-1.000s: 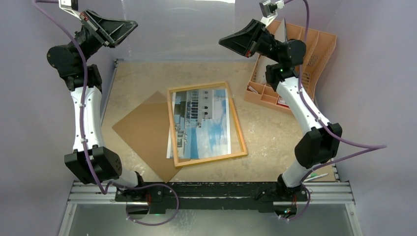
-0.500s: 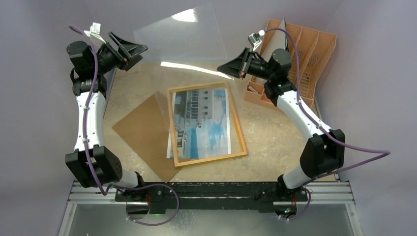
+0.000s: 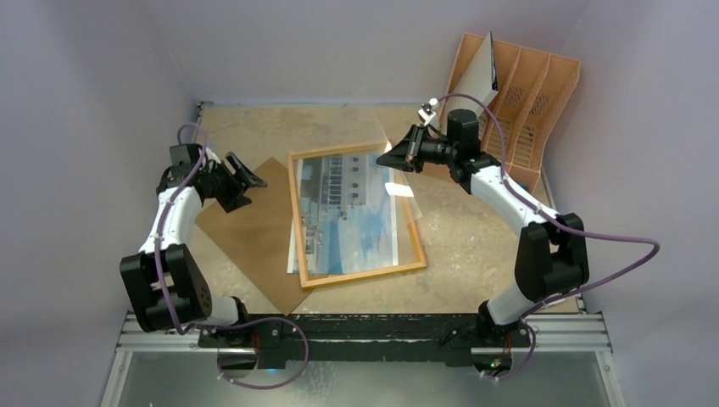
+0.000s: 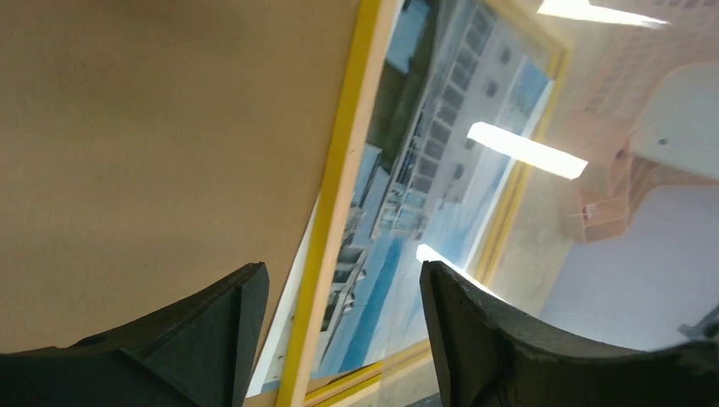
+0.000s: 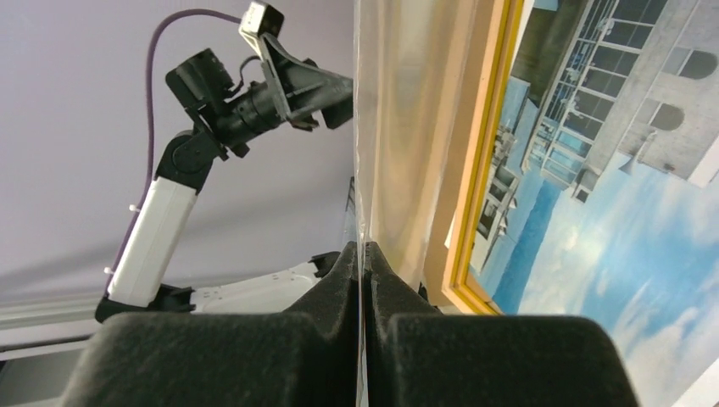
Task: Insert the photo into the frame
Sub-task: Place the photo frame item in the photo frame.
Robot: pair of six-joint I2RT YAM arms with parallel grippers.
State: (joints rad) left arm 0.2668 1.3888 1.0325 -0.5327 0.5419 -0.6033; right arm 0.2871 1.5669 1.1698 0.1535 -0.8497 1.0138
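Note:
The frame (image 3: 413, 222) lies flat mid-table, pale wood in the top view and yellow along its edge (image 4: 335, 212) (image 5: 483, 170) in both wrist views. The photo (image 3: 356, 220) (image 4: 441, 170) (image 5: 610, 186) of a white building under blue sky lies inside it, its left edge sticking out under the frame's left rail. My right gripper (image 3: 386, 158) (image 5: 363, 254) is shut on the edge of a clear sheet (image 3: 403, 188) (image 5: 398, 127) that slopes down over the frame's far right corner. My left gripper (image 3: 252, 188) (image 4: 343, 339) hangs open and empty, left of the frame above the brown backing board (image 3: 246, 237) (image 4: 153, 127).
An orange desk organiser (image 3: 526, 93) stands at the back right with a white sheet (image 3: 483, 64) in it. The brown backing board reaches under the frame's left side. Grey walls close in the table on three sides.
Both arms have come down from high above the table. The left gripper let go of the clear sheet and opened. The right gripper has lowered the sheet over the frame.

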